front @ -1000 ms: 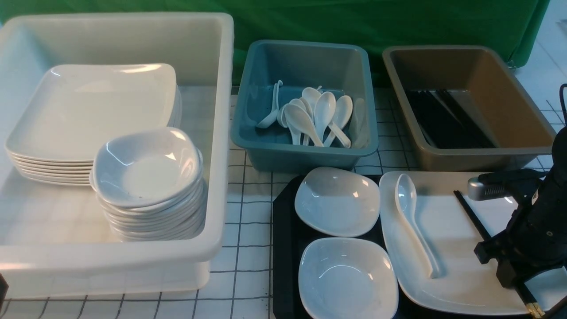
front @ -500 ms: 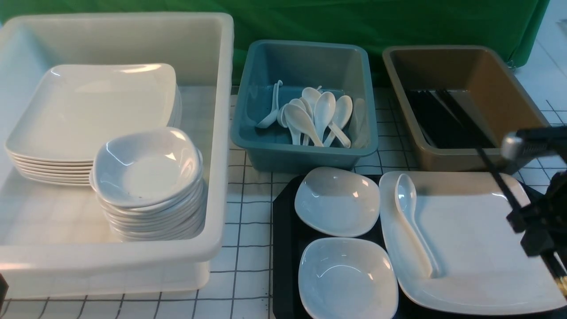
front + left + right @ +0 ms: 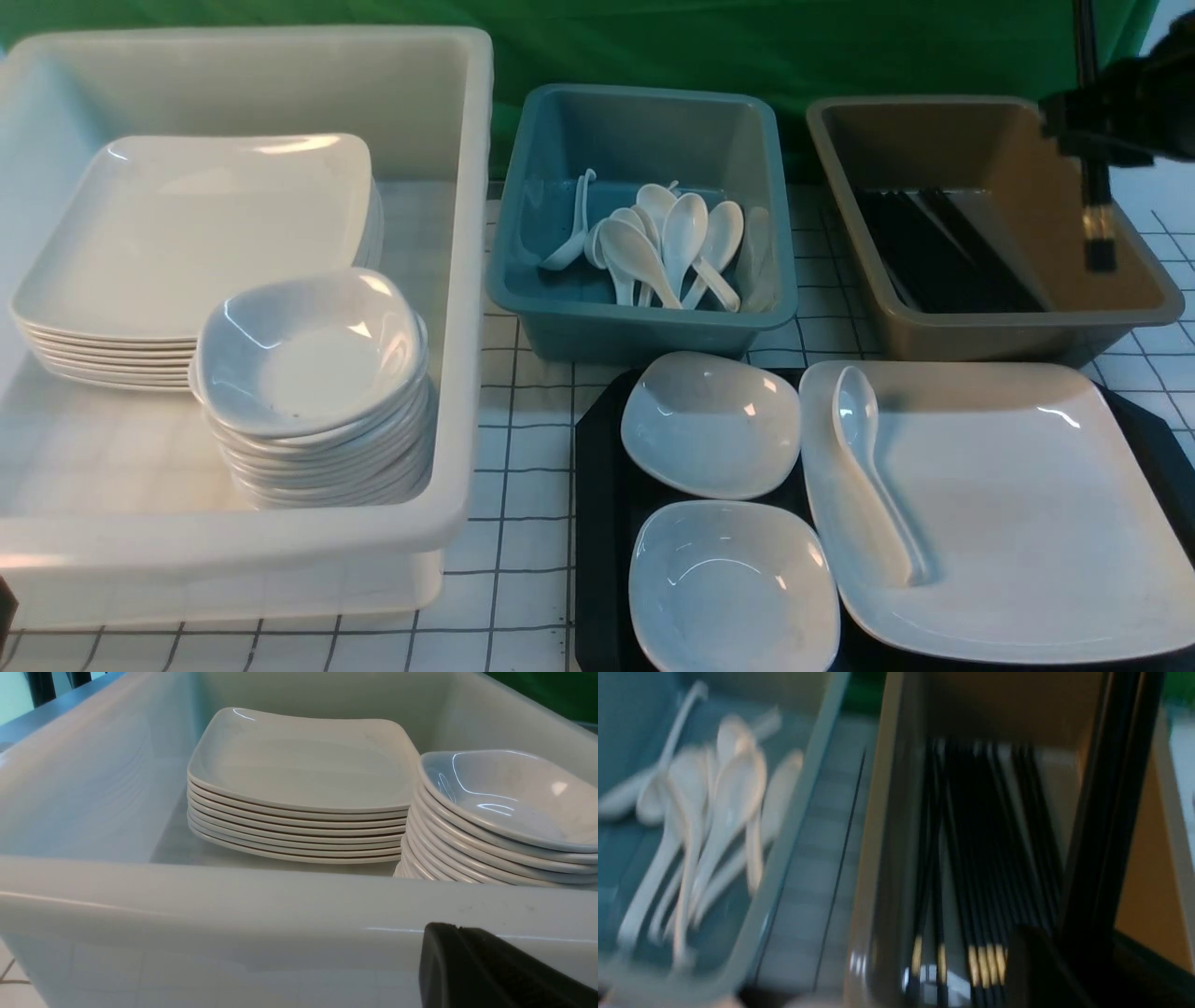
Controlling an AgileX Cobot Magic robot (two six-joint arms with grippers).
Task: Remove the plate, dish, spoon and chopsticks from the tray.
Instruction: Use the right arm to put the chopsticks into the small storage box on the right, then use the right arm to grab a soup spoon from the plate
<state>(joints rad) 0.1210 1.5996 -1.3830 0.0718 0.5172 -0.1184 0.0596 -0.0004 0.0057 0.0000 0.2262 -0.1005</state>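
Note:
The black tray (image 3: 602, 485) at the front right carries the large white plate (image 3: 1008, 523), with the white spoon (image 3: 873, 476) lying on the plate's left part. Two small white dishes (image 3: 709, 425) (image 3: 733, 588) sit on the tray's left half. My right gripper (image 3: 1102, 121) hangs at the upper right, over the brown tub, shut on the black chopsticks (image 3: 1098, 201), which hang nearly upright with their gold ends down. The blurred right wrist view shows the held chopsticks (image 3: 1106, 812) between the right gripper's (image 3: 1083, 952) fingers. My left gripper (image 3: 455, 927) is shut, empty, outside the white tub's near wall.
The white tub (image 3: 233, 551) on the left holds a stack of plates (image 3: 196, 233) and a stack of dishes (image 3: 313, 355). The blue tub (image 3: 644, 327) holds several spoons. The brown tub (image 3: 1148, 289) holds several black chopsticks (image 3: 943, 252). A green cloth hangs behind.
My right gripper has lifted the chopsticks off the plate and carried them up and back over the brown tub; they swung from slanted to nearly upright. The left arm has not moved.

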